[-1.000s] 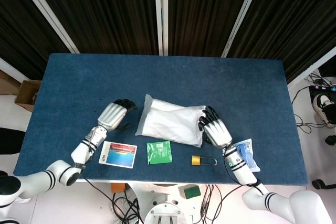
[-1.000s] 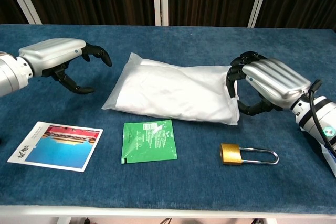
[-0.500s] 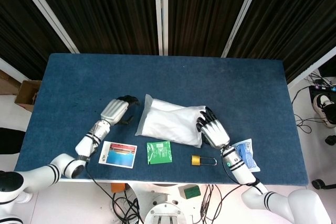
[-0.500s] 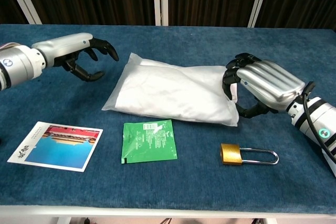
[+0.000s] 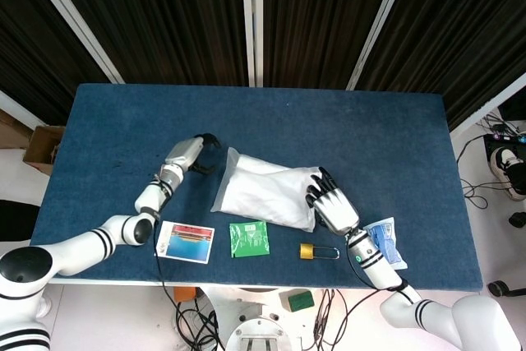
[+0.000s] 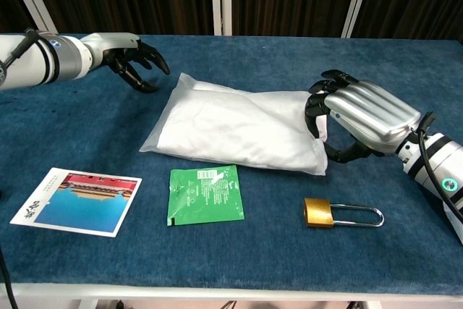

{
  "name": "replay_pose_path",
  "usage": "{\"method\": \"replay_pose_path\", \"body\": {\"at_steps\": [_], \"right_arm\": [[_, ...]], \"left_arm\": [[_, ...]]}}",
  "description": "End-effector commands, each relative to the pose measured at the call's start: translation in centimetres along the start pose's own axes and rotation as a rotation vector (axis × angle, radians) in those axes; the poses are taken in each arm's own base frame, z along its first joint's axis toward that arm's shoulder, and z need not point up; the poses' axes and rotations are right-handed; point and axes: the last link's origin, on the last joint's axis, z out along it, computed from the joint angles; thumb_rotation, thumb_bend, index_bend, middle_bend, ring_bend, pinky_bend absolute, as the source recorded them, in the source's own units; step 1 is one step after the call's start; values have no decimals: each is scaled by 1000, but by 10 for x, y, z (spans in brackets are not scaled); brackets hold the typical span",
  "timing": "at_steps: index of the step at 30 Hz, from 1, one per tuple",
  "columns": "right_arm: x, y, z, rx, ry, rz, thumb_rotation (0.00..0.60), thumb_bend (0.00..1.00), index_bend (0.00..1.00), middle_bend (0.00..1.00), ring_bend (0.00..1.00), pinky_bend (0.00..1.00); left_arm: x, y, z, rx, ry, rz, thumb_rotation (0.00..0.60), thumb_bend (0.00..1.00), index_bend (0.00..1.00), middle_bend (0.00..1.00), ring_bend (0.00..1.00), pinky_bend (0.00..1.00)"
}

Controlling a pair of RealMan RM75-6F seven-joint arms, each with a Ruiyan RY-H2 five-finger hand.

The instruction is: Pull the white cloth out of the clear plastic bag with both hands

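The clear plastic bag (image 6: 239, 129) lies flat near the middle of the blue bench (image 6: 275, 251), and the white cloth (image 5: 267, 191) is wholly inside it, filling it like a pillow; no part of the cloth shows outside the film. Which end is the mouth cannot be told from either view.

The right hand (image 6: 358, 117) sits at the bag's right end, its dark fingers (image 6: 316, 110) curled against the corner and touching the film; whether they have truly pinched it cannot be told. The left hand (image 6: 134, 54) hovers just off the bag's far left corner, fingers spread and curved, holding nothing and not touching the bag.

Risks, as I judge them: if the right hand has caught only slippery film, a pull may drag the whole bag across the bench with the cloth inside it. If it has pinched cloth and film together, the two cannot be separated. With the left hand not yet anchoring the other end, any tug would simply slide the bag towards the puller.

In front of the bag, towards the robot, lie a green foil sachet (image 6: 205, 194), a brass padlock (image 6: 341, 213) to the sachet's right, and a picture card (image 6: 77, 201) to its left. A dragged bag could sweep the sachet or padlock. A small blue-and-white packet (image 5: 385, 243) lies beyond the padlock, by the right forearm.
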Motion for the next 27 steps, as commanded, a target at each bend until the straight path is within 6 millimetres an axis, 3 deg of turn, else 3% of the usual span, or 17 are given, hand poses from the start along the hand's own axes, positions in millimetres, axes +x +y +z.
{"method": "replay_pose_path", "body": {"at_steps": [1, 18, 27], "right_arm": [[0, -1, 0, 2, 0, 1, 600, 477, 938, 393, 145, 77], [-1, -8, 4, 9, -8, 19, 600, 472, 938, 393, 145, 69], [-2, -7, 4, 6, -10, 32, 600, 469, 938, 393, 148, 66]], "left_arm": [[-2, 12, 6, -19, 17, 80, 600, 330, 310, 112, 92, 230], [-18, 39, 22, -138, 49, 489, 600, 371, 278, 66, 70, 206], [-26, 40, 26, -129, 47, 549, 600, 415, 392, 79, 69, 205]]}}
